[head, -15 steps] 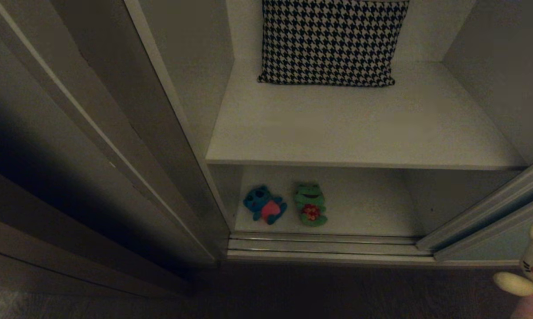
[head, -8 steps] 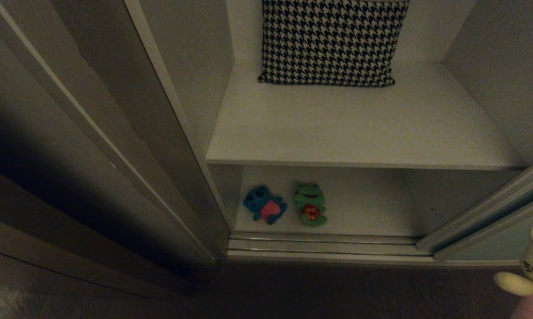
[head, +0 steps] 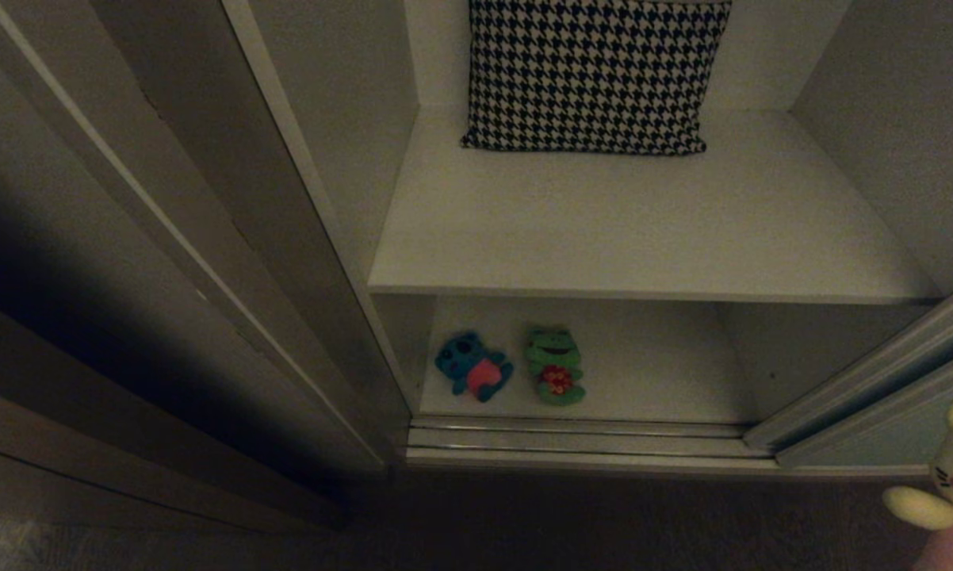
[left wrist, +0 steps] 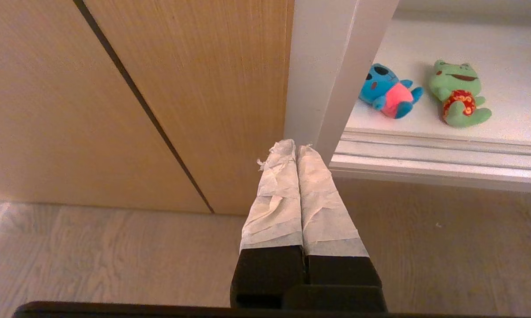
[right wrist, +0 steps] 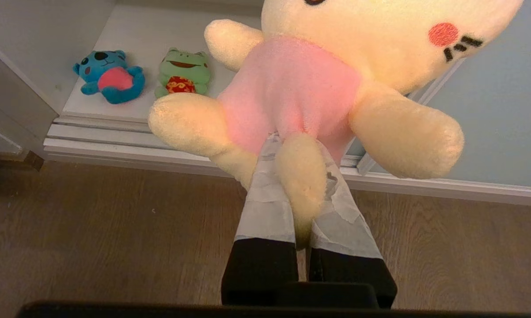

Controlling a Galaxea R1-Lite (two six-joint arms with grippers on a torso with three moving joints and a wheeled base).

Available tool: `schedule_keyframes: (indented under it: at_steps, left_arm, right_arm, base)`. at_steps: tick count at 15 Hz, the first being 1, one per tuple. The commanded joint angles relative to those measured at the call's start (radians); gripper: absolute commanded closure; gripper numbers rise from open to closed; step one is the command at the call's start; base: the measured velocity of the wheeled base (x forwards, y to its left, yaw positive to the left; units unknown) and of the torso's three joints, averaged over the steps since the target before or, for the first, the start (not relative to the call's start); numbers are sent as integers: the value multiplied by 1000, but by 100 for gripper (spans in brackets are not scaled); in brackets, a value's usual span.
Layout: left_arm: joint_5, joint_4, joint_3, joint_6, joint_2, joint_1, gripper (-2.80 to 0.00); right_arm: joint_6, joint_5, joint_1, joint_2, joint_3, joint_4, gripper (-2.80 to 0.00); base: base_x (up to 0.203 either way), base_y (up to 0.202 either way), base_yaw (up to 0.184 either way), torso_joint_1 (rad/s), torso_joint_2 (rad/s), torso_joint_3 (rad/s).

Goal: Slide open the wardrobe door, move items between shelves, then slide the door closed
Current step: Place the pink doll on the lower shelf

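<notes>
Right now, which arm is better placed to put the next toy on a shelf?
Right, most likely. The right gripper is shut on the yellow toy's leg in front of the open wardrobe. The left gripper is shut and empty, beside the wooden panel, off to the side of the shelves.

A home: white wardrobe shelves (head: pixel 643 238), wood floor (left wrist: pixel 115 256).

houndstooth cushion (head: pixel 591 75), silver floor rails (head: pixel 579 444), wood floor (left wrist: pixel 93 251)
</notes>
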Motion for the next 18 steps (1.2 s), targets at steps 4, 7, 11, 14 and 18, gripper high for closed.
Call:
schedule_keyframes:
  at_steps: [4,7,11,14,18]
  left_arm:
    - [0,0,0,-5,1,0,0]
    - [0,8,-3,-7,1,0,0]
    - [0,18,-8,-10,1,0,0]
    - [0,16,-8,-10,1,0,0]
    - [0,18,-8,-10,1,0,0]
  right_arm:
    - [1,0,1,0,0,-1,0]
    - [1,0,0,-1,1,-1,0]
    - [1,0,-1,0,1,-1,0]
    - [1,0,0,-2,1,-1,0]
    - [-4,0,-1,0,1,-1,0]
  base:
    - [0,0,0,0,0,0]
    - [0,0,0,0,0,0]
    - [0,0,0,1,3,-93]
    - [0,0,0,3,1,-184]
    - [0,0,0,3,3,-199]
